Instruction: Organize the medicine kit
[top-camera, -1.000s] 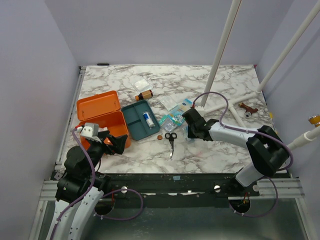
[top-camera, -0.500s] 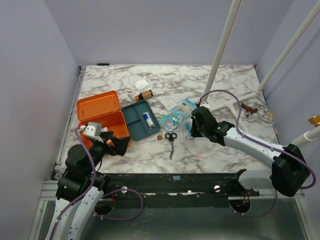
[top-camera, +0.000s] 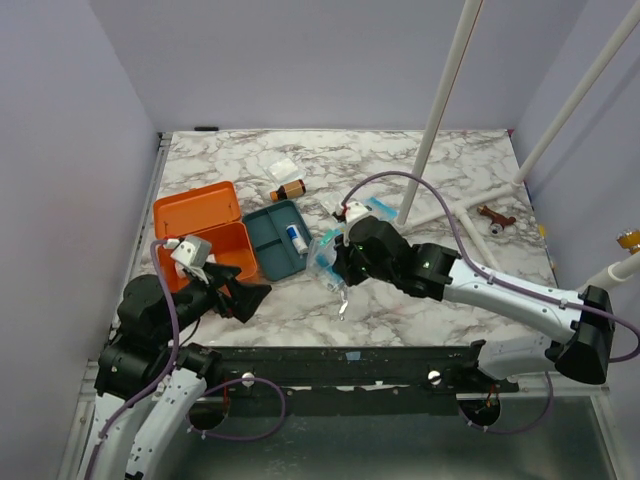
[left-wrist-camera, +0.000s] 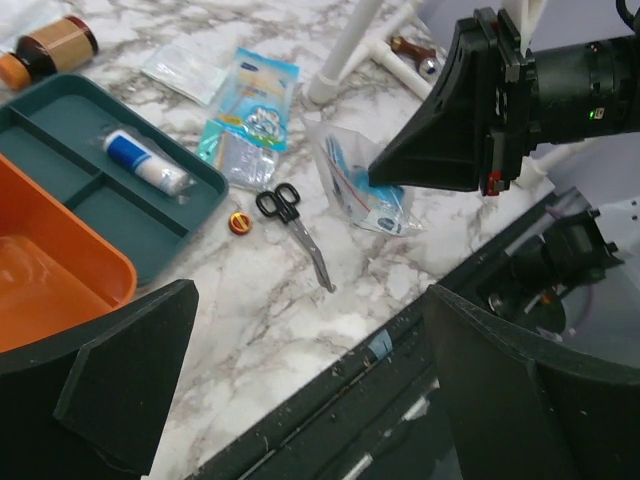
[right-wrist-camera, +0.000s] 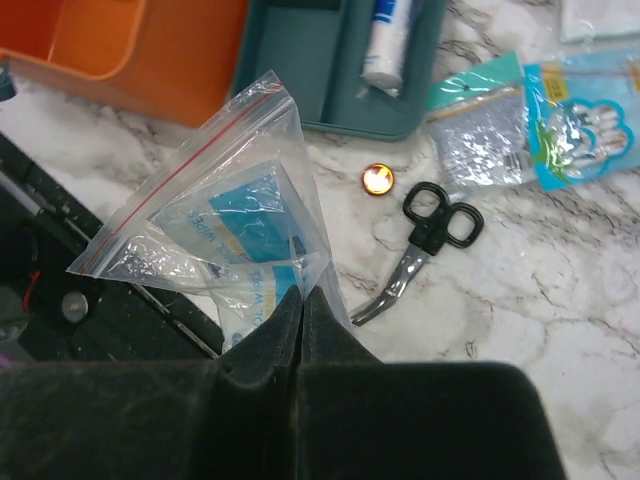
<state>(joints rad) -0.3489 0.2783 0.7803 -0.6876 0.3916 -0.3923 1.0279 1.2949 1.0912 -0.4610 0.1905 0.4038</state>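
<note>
Left gripper (top-camera: 240, 293) hung empty, fingers spread wide, the open medicine kit (top-camera: 205, 235) just beside its left finger. Right gripper (right-wrist-camera: 302, 300) had its fingers pinched together on a zip bag (right-wrist-camera: 215, 225) corner, seemingly clear of the marble. It was best carried level, then lowered into the kit beyond-left of those fingertips.

You see the left gripper (left-wrist-camera: 310, 300) with its jaws wide apart. Beyond it, scissors (left-wrist-camera: 290, 225) and a small orange cap (left-wrist-camera: 238, 222) lie beside the teal tray (left-wrist-camera: 60, 150), which holds a tube (left-wrist-camera: 145, 165). The right gripper (left-wrist-camera: 378, 172) pinches a clear bag (left-wrist-camera: 362, 195). The kit (left-wrist-camera: 50, 290) is at left.
</note>
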